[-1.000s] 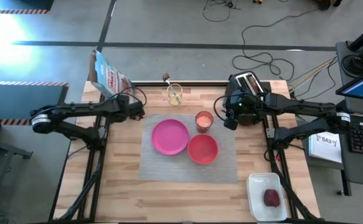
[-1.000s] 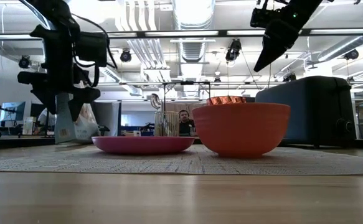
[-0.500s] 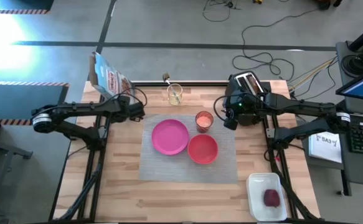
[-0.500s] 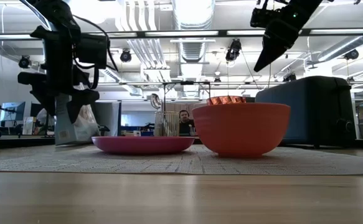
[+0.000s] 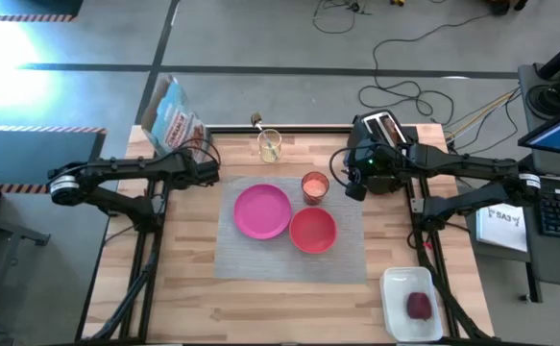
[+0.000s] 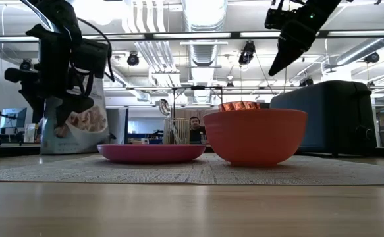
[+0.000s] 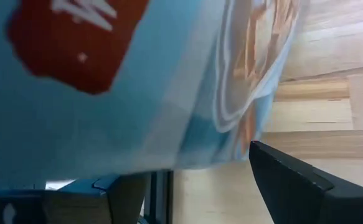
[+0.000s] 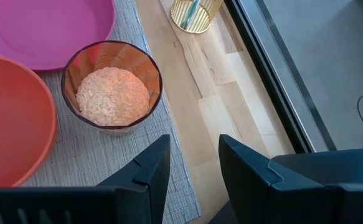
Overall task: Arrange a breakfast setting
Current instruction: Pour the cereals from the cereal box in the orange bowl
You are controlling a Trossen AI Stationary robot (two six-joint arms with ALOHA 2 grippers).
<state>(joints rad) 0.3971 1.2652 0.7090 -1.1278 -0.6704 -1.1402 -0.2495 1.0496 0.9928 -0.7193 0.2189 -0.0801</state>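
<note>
On the grey placemat [image 5: 260,258] sit the pink plate [image 5: 262,210], the red-orange bowl [image 5: 312,230] and the orange-tinted cup [image 5: 315,185], which holds pale grains [image 8: 113,94]. A spoon [image 5: 258,120] stands in a clear glass [image 5: 269,145] behind the mat. The dark-red fruit [image 5: 418,306] lies in the white tray [image 5: 400,284]. No toast shows. My left gripper [image 5: 203,167] is open at a blue printed bag [image 5: 171,113] at the far left corner. My right gripper [image 8: 193,149] is open and empty, raised beside the cup. My left gripper comes slanting down from the table's left side at the blue bag's lower part [image 7: 187,149]. The bag lies against the gap between its two open fingers [image 7: 293,180]. Which finger touches it I cannot tell. The bag stands on the table, tilted with its top toward the far edge.
The black toaster [image 5: 383,135] stands at the far right, just behind my right gripper. The table's far edge rail [image 8: 262,81] runs close past the glass. Bare wood lies at the near left [image 5: 183,288].
My left gripper has gone a little toward the table's left edge, its fingers a little closer together than before. The blue bag has tipped and turned with it: its top leans toward the far edge and its printed face shows wider in the low view.
</note>
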